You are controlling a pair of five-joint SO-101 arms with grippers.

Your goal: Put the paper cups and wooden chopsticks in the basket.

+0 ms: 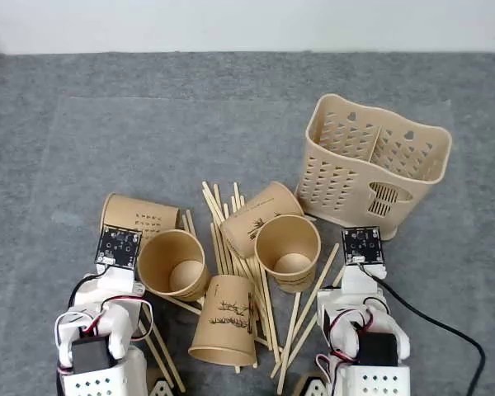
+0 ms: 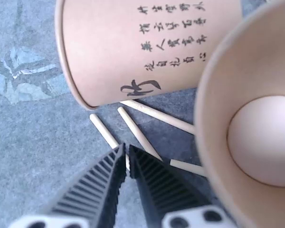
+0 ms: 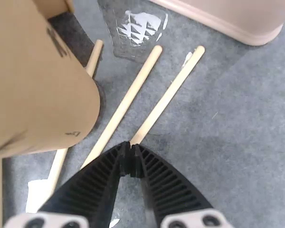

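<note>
Jaws first: closed to a hair of a slit on the left gripper point(image 2: 127, 153), pressed fully together on the right gripper point(image 3: 130, 153), with nothing held in either. Hung, on the left, over loose chopsticks point(image 2: 103, 131) flat on the grey mat point(image 2: 33, 142), with a printed cup point(image 2: 152, 47) on its side just beyond and an open cup point(image 2: 256, 137) close alongside. Met, on the right, the near end of one chopstick point(image 3: 167, 97) at the tips; could not tell whether touched or merely passed over. Just beside it a second stick point(image 3: 126, 102), a cup wall point(image 3: 38, 85) near, and the foot of the basket point(image 3: 218, 16) farther out.

Seen from above: five paper cups point(image 1: 225, 318) tumbled together among a fan of sticks point(image 1: 231, 239) in front of both arms, and the basket upright behind, nearer the right arm and well apart from the left. Looked empty inside, so far as could be made out.

Risks, judged from this:
- Pushing or rolling a stick instead of gripping it, if lowered with jaws shut; opening needed first.
- Slipping or pivoting of thin round sticks out of a pinch off the flat mat.
- Knocking of crowded cups by either arm, with sticks scattered.
- Crumpling of light cup walls under a hard squeeze.
- Snagging of a long stick, gripped off-centre, on the basket rim or divider.
</note>
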